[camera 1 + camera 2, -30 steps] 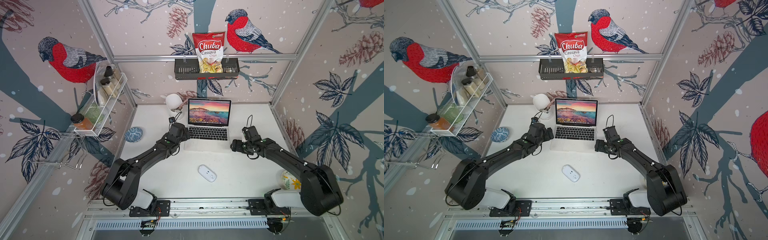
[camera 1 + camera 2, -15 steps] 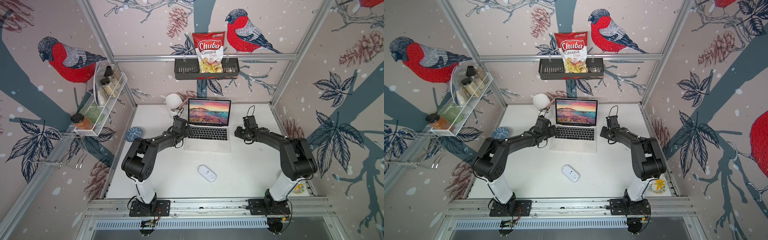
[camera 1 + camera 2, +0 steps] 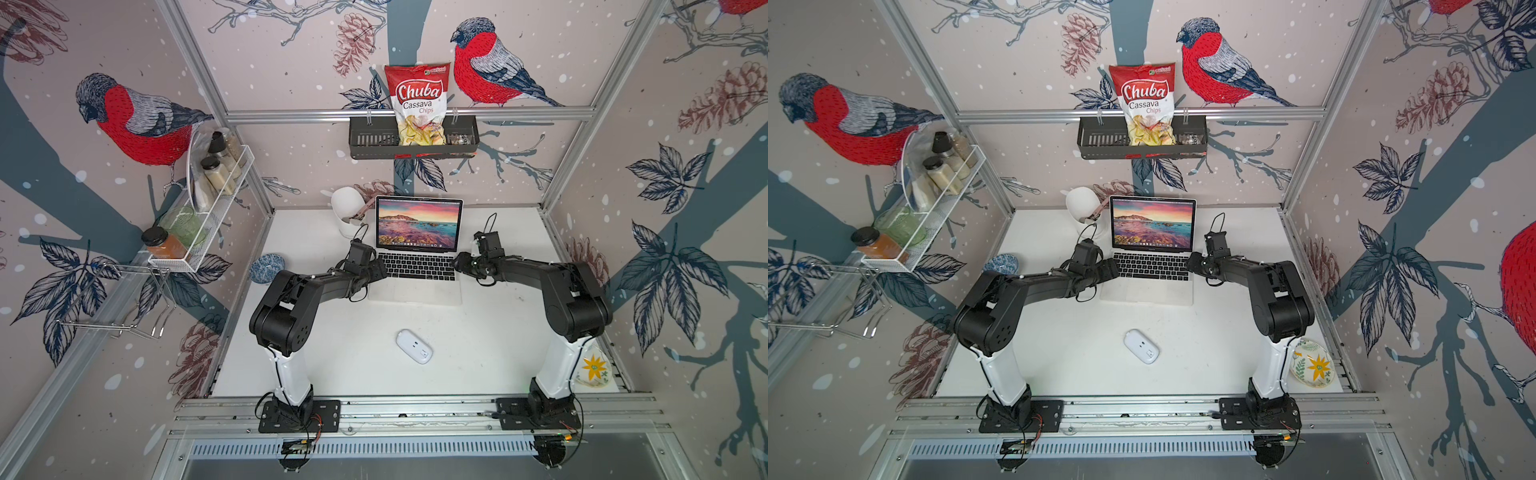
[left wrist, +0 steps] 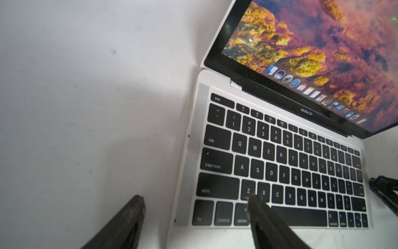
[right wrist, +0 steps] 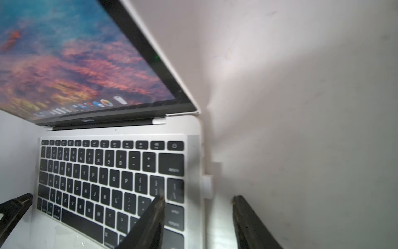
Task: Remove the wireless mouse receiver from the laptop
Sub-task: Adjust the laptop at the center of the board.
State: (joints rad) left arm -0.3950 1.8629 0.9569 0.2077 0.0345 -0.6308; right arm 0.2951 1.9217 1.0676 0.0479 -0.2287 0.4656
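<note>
The laptop (image 3: 415, 286) was set open at the desk's (image 3: 498, 340) far edge, the white receiver (image 5: 208, 186) seen plugged into its right side. The right claw (image 5: 198, 202) was held open just short of the receiver; the left claw (image 4: 196, 204) was held open astride the laptop's left edge.

Laptop (image 3: 417, 286): silver, black keys, open, lid near upright, sunset-shore wallpaper showing; sits far centre on white table (image 3: 498, 340), keyboard toward the near side; receiver (image 5: 208, 186), small white stub, protrudes from its right edge; wireless mouse (image 3: 414, 346) lies white underside up, skewed, near centre, well apart from laptop.
</note>
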